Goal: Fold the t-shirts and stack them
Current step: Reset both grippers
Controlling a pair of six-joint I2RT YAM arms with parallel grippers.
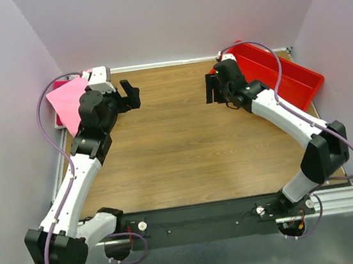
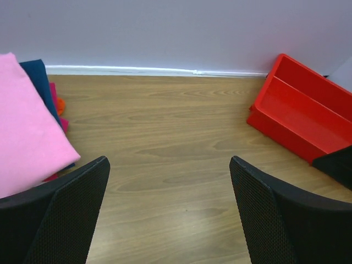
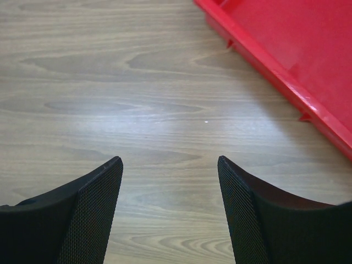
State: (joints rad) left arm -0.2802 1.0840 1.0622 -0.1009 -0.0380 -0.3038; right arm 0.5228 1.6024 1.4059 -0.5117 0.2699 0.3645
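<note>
Folded t-shirts lie stacked at the far left corner of the table, a light pink one (image 1: 69, 100) on top. In the left wrist view the pink shirt (image 2: 27, 126) covers a navy one (image 2: 39, 74) and a magenta one (image 2: 54, 91) whose edges stick out. My left gripper (image 1: 132, 93) (image 2: 169, 165) hovers just right of the stack, open, with only bare wood between its fingers. My right gripper (image 1: 212, 89) (image 3: 169, 162) hangs open over the far right of the table, holding nothing.
A red plastic tray (image 1: 285, 73) (image 2: 302, 110) (image 3: 286, 49) stands at the back right, close beside the right gripper, and nothing shows inside it. The wooden table (image 1: 177, 138) is bounded by pale walls at the back and sides.
</note>
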